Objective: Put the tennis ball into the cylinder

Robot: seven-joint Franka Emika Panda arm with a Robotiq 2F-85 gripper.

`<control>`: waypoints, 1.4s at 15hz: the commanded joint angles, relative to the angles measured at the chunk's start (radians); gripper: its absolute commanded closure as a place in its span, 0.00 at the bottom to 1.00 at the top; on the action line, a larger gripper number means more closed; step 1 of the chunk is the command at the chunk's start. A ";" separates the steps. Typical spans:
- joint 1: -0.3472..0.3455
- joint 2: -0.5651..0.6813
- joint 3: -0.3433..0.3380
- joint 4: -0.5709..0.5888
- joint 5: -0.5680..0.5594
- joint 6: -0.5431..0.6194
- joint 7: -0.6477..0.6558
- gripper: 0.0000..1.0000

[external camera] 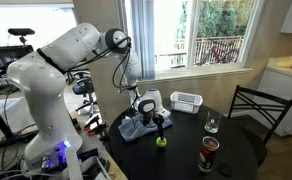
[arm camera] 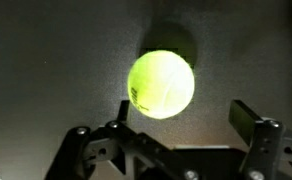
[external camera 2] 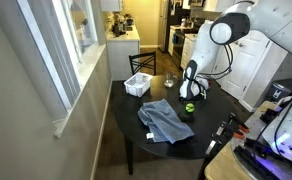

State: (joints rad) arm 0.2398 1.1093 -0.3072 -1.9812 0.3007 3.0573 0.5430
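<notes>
The tennis ball (external camera: 161, 141) is a yellow-green fuzzy ball lying on the round black table (external camera: 186, 158). It shows in both exterior views (external camera 2: 189, 106). In the wrist view the ball (arm camera: 162, 84) lies just ahead of the fingers, nearer the left one. My gripper (arm camera: 186, 115) is open and empty, pointing down just above the ball (external camera: 162, 129) (external camera 2: 190, 97). The cylinder (external camera: 209, 152), a short dark can with red markings, stands upright near the table's front edge, apart from the ball.
A white slotted basket (external camera: 186, 101) (external camera 2: 138, 85) sits by the window. A clear glass (external camera: 212, 124) stands near the cylinder. A grey-blue cloth (external camera: 138, 128) (external camera 2: 166, 120) lies beside the ball. A black chair (external camera: 256, 110) stands at the table.
</notes>
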 commanded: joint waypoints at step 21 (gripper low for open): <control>0.049 0.038 -0.055 0.031 0.036 -0.010 0.104 0.58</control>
State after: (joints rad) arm 0.2612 1.2329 -0.3435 -1.8652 0.3218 3.0178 0.6316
